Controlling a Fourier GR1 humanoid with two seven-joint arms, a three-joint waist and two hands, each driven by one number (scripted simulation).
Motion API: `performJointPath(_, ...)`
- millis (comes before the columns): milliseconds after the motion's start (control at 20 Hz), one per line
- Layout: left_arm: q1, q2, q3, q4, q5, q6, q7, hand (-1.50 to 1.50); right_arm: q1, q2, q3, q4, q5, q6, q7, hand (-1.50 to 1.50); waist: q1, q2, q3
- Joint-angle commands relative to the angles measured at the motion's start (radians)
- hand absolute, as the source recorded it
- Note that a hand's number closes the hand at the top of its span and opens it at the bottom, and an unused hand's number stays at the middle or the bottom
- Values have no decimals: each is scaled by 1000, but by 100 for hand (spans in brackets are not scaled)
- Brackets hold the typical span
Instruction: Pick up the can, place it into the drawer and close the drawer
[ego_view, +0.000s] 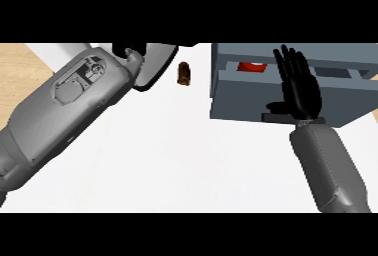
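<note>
The red can lies inside the open grey drawer at the upper right; only part of it shows past the drawer's wall. My right hand is open, its fingers straight and pointing away from me, and it lies over the drawer's front just right of the can. Its thumb sticks out to the left, above the dark handle. My left hand is at the top edge, left of the drawer and largely cut off by the picture's edge.
A small brown bottle-like object lies on the white counter between my left hand and the drawer. A strip of wooden floor shows at the far left beyond the counter's edge.
</note>
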Motion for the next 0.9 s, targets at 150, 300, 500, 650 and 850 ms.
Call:
performJointPath(150,87,69,18,-101,-8,-30,19,-150,-162,11,-70,278,-7,-109,-20,-150,7,29,23)
performJointPath(300,140,99,0,-188,-25,-5,54,-150,-257,-6,-103,358,-3,-121,5,-150,17,24,23)
performJointPath(500,189,61,-2,-196,-48,6,12,-150,-340,14,-111,495,29,-209,7,-150,19,35,23)
performJointPath(650,200,94,7,-237,-57,3,36,-150,-425,-19,-132,542,23,-180,22,-150,20,32,23)
performJointPath(850,294,76,0,-246,-73,-2,-34,-150,-465,-29,-150,599,15,-203,2,-150,25,45,23)
